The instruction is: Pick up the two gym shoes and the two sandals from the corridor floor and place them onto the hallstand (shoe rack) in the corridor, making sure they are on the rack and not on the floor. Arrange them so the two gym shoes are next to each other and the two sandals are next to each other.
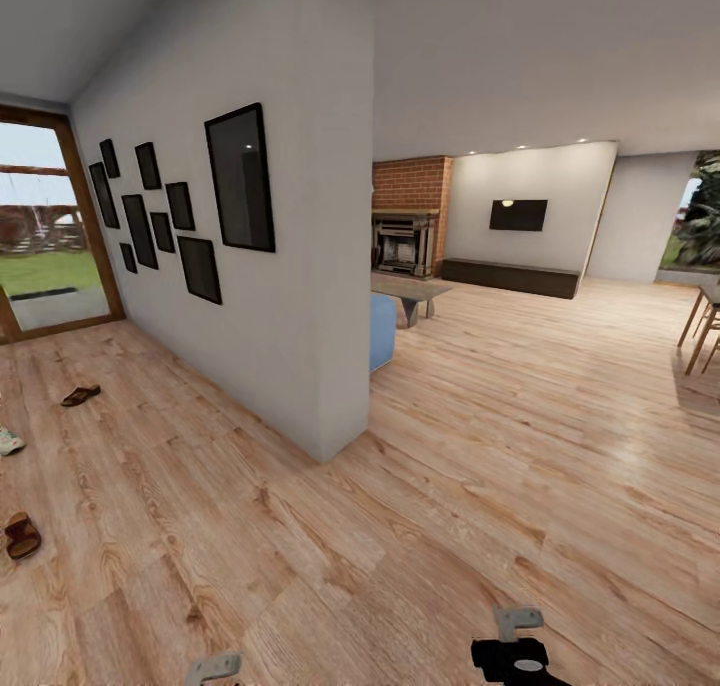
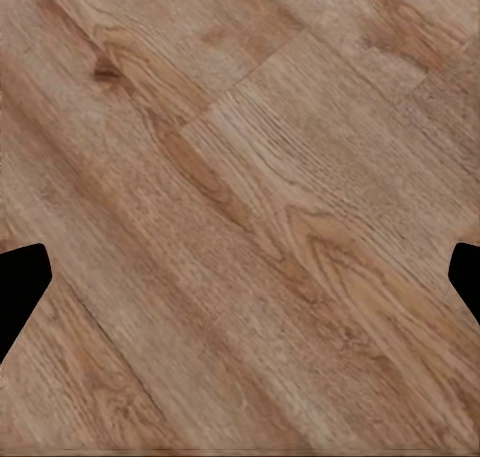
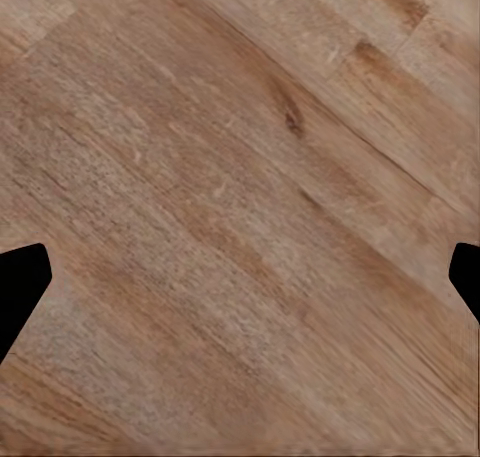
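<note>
Here two sandals (image 1: 80, 396) (image 1: 21, 535) and one gym shoe (image 1: 8, 442) lie on the floor (image 1: 450, 466); both grippers (image 2: 240, 277) (image 3: 240, 277) spread wide, empty.

The head camera looks forward and down from standing height along the wood floor (image 1: 450, 446), a white wall (image 1: 270, 296) ahead. Both wrist cameras face straight down at close range, probably onto the same floor (image 2: 240, 177).
</note>
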### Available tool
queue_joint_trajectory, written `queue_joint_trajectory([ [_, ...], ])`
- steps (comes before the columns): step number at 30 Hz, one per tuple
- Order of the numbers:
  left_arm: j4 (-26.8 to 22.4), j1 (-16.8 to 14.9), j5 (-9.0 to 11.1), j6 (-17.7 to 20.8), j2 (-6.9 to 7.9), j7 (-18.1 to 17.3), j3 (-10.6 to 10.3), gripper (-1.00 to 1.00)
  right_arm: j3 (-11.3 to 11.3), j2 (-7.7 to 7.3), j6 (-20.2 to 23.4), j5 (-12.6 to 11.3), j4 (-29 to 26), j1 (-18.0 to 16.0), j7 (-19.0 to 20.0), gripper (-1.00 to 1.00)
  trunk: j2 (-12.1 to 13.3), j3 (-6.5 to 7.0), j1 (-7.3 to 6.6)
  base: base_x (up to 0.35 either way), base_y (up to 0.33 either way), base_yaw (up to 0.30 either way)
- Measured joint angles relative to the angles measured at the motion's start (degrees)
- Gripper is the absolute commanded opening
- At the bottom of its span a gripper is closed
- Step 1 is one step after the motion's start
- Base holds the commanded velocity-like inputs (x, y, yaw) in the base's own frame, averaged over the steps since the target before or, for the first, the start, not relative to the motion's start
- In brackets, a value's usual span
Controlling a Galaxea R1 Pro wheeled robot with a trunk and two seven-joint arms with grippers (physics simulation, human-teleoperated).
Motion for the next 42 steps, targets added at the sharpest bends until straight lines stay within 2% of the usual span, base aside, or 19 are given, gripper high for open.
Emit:
queue_joint_trajectory([
  [6, 1.5, 0.0, 0.0, -0.2, 0.19, 0.0, 0.0, 1.0, 0.0, -0.21, -0.3, 0.0, 2.5, 1.1, 0.0, 1.0, 0.0, 0.0, 0.01, -0.275, 0.0, 0.0],
  [15, 2.0, 0.0, 0.0, -0.3, 0.19, 0.0, 0.6, 1.0, 0.0, -0.29, -0.5, 0.0, 3.4, 2.9, -0.1, 1.0, 0.0, 0.0, 0.0, -0.241, 0.0, 0.05],
  [42, 1.7, 0.0, 0.1, -0.3, -0.17, 0.0, 0.7, 1.0, 0.0, -0.37, -2.8, 0.0, 3.6, 5.4, -0.1, 1.0, 0.0, 0.0, -0.02, -0.015, 0.0, 0.265],
])
